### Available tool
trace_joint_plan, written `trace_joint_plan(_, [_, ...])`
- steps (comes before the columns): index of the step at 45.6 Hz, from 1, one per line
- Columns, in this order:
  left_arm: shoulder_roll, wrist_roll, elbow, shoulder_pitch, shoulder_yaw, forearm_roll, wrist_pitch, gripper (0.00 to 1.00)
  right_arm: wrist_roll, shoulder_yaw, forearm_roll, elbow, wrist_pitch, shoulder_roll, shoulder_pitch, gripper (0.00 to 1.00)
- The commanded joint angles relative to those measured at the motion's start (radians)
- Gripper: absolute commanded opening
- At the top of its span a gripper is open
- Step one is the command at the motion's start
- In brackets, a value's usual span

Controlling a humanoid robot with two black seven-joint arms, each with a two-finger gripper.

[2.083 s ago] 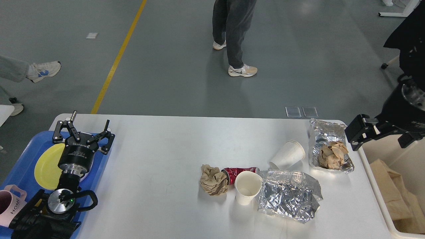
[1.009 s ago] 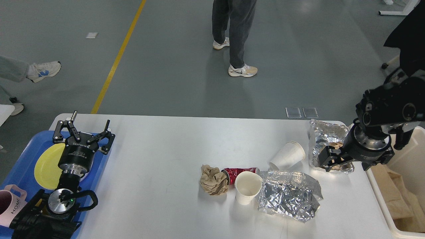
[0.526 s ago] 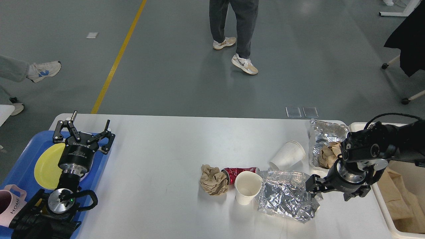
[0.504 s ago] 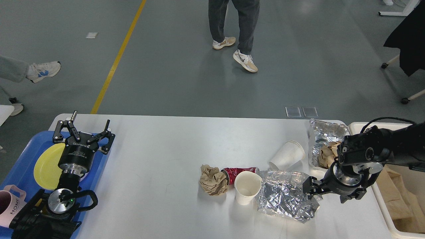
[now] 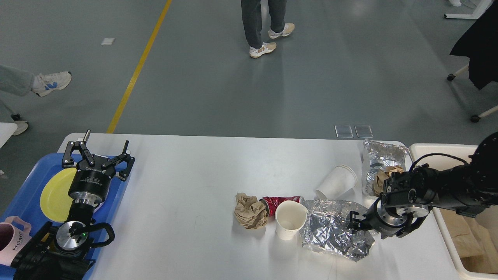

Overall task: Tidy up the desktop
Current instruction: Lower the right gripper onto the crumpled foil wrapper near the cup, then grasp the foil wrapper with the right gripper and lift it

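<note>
The white desktop (image 5: 186,182) carries litter right of centre: a crumpled brown paper ball (image 5: 250,211), a crushed red can (image 5: 279,202), an upright white paper cup (image 5: 290,223), a paper cup on its side (image 5: 337,182), a crumpled foil sheet (image 5: 330,233) and a foil tray (image 5: 383,157) holding brown paper (image 5: 382,179). My right gripper (image 5: 355,223) reaches in low from the right and sits at the foil sheet's right edge; its fingers are dark and I cannot tell them apart. My left gripper (image 5: 98,155) is open and empty above the blue tray.
A blue tray (image 5: 23,186) at the left edge holds a yellow plate (image 5: 54,194) and a pink mug (image 5: 9,241). A cream bin (image 5: 439,147) with brown paper inside stands against the table's right end. People's legs are on the floor beyond the table.
My right arm has come almost straight down to the right edge of the crumpled foil sheet. The left arm has not moved.
</note>
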Motion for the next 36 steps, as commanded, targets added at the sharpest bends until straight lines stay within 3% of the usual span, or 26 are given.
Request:
trace_joint_plan(1, [0.0,0.0,0.0,0.0,0.0,0.0,0.0,0.96,0.0,-0.002,0.0,0.003,-0.003,0.0,-0.01,0.0])
trace_joint_plan(36, [0.0,0.0,0.0,0.0,0.0,0.0,0.0,0.96,0.0,-0.009,0.0,0.016,0.016,-0.026,-0.002,0.0])
